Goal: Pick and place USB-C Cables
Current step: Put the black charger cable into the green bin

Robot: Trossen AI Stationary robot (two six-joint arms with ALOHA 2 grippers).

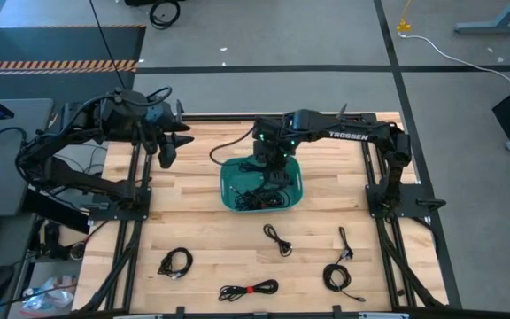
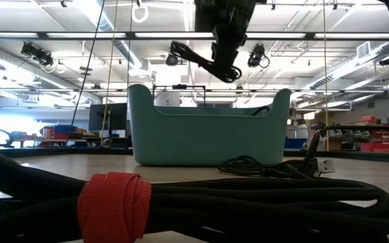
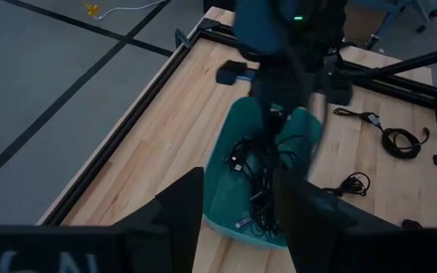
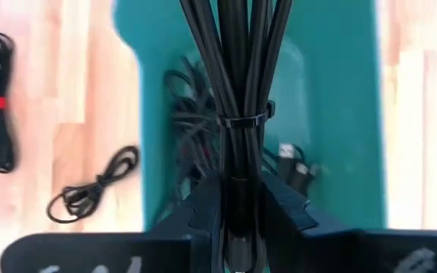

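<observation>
wooden table (image 1: pixel 202 239) carries it all. right jaws (image 4: pixel 237 205) clamp a bundled usb-c cable (image 4: pixel 237 83), long axis roughly level, directly above the teal bin (image 1: pixel 233 177). left jaws (image 1: pixel 168 146) idle open at nine o'clock; loose cables (image 1: pixel 175 262) lie toward six.

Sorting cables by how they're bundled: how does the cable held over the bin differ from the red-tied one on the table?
The held cable hangs from the right end effector above the teal bin; the red-tied cable lies on the table. The held cable is cinched by a black tie, the other by a red one. Both are thin, black and bundled.
</observation>
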